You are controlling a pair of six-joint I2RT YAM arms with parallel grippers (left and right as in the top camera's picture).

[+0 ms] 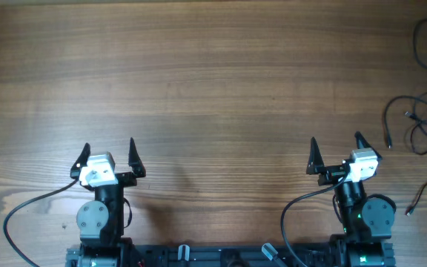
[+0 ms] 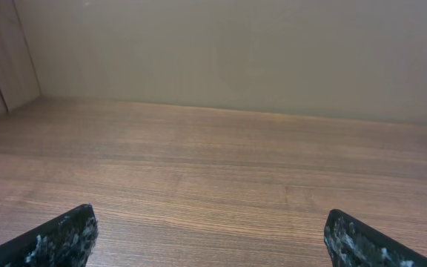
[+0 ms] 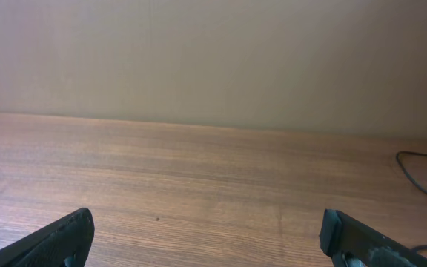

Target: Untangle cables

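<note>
Brown wood-grain tabletop (image 1: 213,89). Left pincer (image 1: 109,144) sits near-left, jaws wide apart, empty. Right pincer (image 1: 336,139) sits near-right, jaws also apart, empty. Thin black flexible cables (image 1: 419,124) lie as loose curly strands along the right edge, apart from both pincers, partly out of frame.

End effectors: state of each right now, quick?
Left black two-finger end effector: open, holding nothing.
Right black two-finger end effector: open, holding nothing.

text: none readable | labels: none | brands: none | numbers: none | signs: none
</note>
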